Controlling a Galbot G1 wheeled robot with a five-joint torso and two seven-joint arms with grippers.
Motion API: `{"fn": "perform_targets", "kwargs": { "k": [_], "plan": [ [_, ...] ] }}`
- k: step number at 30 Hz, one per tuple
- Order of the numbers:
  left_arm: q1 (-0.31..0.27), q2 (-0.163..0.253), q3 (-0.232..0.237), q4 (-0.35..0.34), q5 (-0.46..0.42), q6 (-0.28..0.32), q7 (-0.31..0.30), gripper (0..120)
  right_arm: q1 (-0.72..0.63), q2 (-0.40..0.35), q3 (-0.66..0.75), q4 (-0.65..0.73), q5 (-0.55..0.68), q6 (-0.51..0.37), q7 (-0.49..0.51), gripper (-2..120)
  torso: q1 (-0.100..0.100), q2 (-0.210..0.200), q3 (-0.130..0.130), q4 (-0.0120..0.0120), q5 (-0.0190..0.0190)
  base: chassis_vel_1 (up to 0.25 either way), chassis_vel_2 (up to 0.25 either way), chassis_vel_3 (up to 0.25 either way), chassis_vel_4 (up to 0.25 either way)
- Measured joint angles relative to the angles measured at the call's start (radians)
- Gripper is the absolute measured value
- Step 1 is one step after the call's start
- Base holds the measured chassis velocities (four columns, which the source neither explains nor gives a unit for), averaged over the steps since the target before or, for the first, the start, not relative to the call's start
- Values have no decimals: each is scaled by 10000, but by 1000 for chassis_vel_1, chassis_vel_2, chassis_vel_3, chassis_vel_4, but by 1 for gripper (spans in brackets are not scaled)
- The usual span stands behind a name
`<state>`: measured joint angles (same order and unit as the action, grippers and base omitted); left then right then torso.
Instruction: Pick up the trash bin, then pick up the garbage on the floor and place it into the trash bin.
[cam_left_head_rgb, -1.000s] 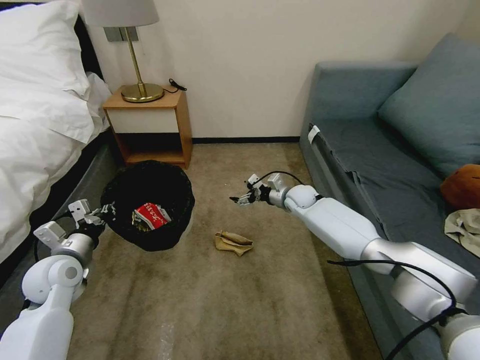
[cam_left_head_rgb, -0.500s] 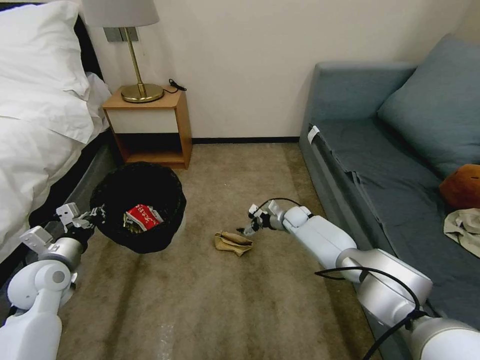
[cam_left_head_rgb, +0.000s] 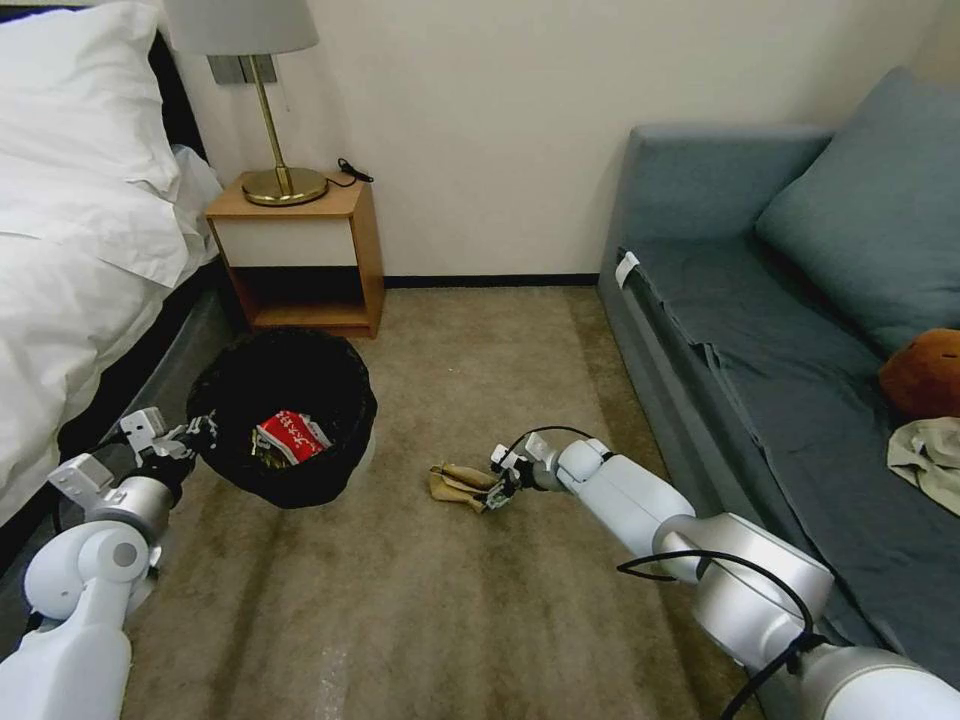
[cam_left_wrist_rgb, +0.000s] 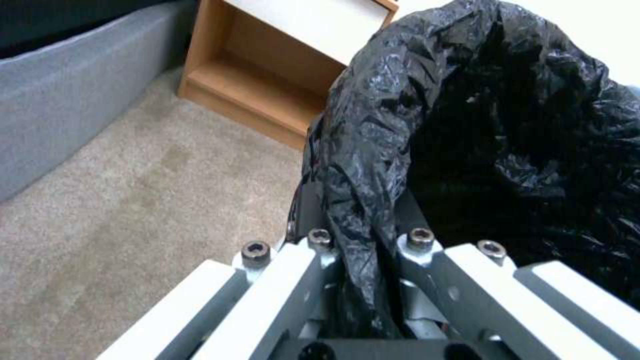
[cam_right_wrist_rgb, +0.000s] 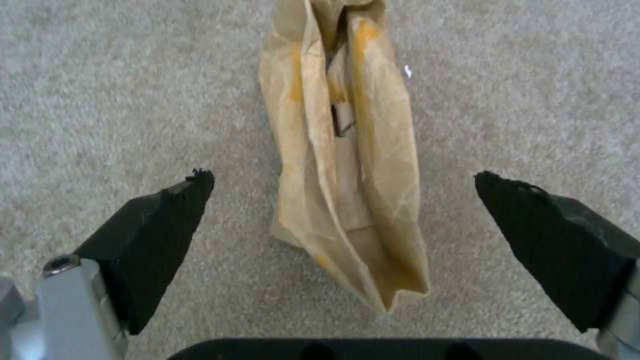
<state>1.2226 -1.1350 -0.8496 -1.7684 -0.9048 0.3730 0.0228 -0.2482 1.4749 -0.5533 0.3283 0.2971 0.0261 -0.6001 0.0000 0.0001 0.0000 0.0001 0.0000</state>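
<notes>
Nearby, a wooden bedside cabinet (cam_left_head_rgb: 300, 255) with a brass lamp (cam_left_head_rgb: 270, 110) stands at twelve o'clock from the round trash bin lined with crinkled black plastic (cam_left_head_rgb: 285, 415), a white-sheeted bed (cam_left_head_rgb: 70, 250) at its nine. The left gripper (cam_left_head_rgb: 195, 437) has its fingers clamped on the liner rim. A red snack wrapper (cam_left_head_rgb: 290, 437) lies inside. The right gripper (cam_right_wrist_rgb: 343, 220), fingers spread wide, straddles the crumpled tan paper bag (cam_left_head_rgb: 460, 485) on the tan striped carpet floor (cam_left_head_rgb: 420, 620). A blue-grey sofa (cam_left_head_rgb: 790, 330) stands at three o'clock.

Right end effector (cam_left_head_rgb: 497, 489) meets the paper bag (cam_left_head_rgb: 458, 483) on the carpet (cam_left_head_rgb: 440, 600)
</notes>
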Motion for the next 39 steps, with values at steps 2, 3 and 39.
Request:
{"fn": "perform_targets", "kwargs": {
  "k": [2, 3, 39],
  "plan": [
    [20, -13, 0, 1, 6, -4, 18, 3, -30, 58, 0, -71, -108, 0, 94, 100, 0, 0, 0, -1, -1, 0, 0, 0, 0],
    [26, -14, 0, 1, 6, -7, 23, 3, -38, 72, 0, -101, -145, 0, 127, 100, 0, 0, 0, -1, 0, 0, 0, 0, 0],
    [128, -40, 58, 106, 45, -126, 110, 3, -273, 780, 776, -1123, -1069, -358, 1226, 90, 0, -1, 0, -2, 0, 0, 0, 0, 0]
  ]
}}
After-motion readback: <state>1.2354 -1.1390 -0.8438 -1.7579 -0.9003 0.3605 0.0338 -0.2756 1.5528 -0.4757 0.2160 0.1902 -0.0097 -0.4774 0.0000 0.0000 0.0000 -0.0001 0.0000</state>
